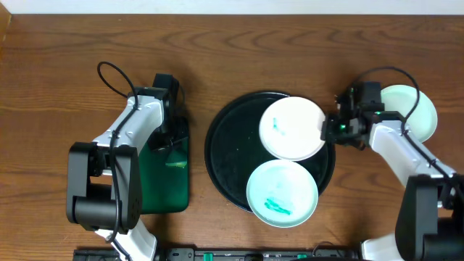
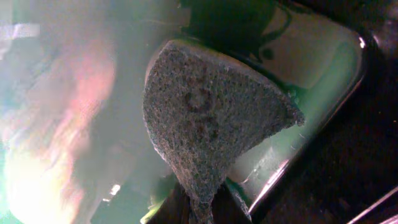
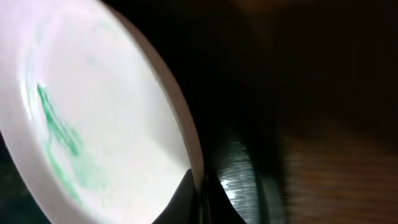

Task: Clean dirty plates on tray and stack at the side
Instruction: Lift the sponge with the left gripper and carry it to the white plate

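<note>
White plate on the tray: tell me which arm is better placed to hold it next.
Right. The right gripper sits at the white plate's rim; the left gripper is away over the dark green tray, holding a sponge.

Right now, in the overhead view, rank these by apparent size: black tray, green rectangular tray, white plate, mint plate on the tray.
1. black tray
2. green rectangular tray, partly under the left arm
3. white plate and mint plate: they look alike, so unranked.

Overhead is evenly lit and sharp. Left wrist is hazy with washed-out glare. Right wrist is dim and blurred, perhaps from motion, with the tray (image 3: 239, 177) glinting.
</note>
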{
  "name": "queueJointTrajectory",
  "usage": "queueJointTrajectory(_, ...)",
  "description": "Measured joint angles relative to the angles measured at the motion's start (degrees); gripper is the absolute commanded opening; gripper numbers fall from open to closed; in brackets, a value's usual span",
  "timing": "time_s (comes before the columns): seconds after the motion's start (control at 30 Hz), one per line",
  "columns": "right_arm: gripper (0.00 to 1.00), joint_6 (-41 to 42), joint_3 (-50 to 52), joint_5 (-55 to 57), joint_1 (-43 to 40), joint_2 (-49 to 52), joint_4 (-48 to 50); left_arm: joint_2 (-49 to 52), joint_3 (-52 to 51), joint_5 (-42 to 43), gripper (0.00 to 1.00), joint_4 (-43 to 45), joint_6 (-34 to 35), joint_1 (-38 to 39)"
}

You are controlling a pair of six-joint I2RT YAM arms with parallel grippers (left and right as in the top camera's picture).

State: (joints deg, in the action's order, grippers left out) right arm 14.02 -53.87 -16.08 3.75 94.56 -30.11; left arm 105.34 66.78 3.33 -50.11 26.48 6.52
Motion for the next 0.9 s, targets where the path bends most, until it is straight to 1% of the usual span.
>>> queueJointTrajectory(0.17,0.01,0.2,0.0,0.8,7.0,0.4,1.7,0.0,0.0,0.0,0.07,0.0,0.0,0.0)
queueJointTrajectory(0.33,0.01,2.3,0.0,2.2,11.8,5.8,6.6,0.0,0.0,0.4,0.07,-0.1,0.0,0.0)
queueJointTrajectory(0.63,0.01,5.3,-0.2,1.5,12.0,7.3,9.9,0.0,0.0,2.6,0.07,0.2,-0.7,-0.1)
queueJointTrajectory(0.9,0.01,6.8,-4.6,4.2,12.0,7.3,10.5,0.0,0.0,3.0,0.07,0.2,-0.8,-0.1)
